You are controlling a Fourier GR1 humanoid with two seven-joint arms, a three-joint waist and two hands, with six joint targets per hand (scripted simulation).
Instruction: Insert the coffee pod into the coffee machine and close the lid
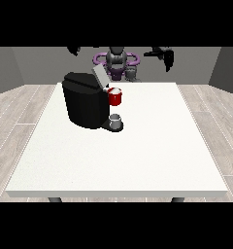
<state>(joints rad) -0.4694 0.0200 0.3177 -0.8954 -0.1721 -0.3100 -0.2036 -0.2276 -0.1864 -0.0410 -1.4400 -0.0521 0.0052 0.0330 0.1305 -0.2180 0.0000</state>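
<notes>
The worktop (pixel 138 165) carries the coffee machine (pixel 87 104), lid (pixel 100 75) up, a grey thing (pixel 115 118) at its base; both hands raised behind, fingers unreadable, so reaching and grasping likely come next.

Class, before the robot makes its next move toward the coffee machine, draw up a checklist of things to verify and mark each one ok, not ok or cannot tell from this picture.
1. Coffee machine stands upright on the table: ok.
2. Lid is raised, so the top is open for loading: ok.
3. A red thing at the machine sits at the machine's front: ok, it is visible.
4. A grey thing sits on the machine's base; whether it is the pod: cannot tell.
5. The hand at the view's right is raised, clear of the machine: ok.
6. The hand at the view's left holds anything: cannot tell.
</notes>
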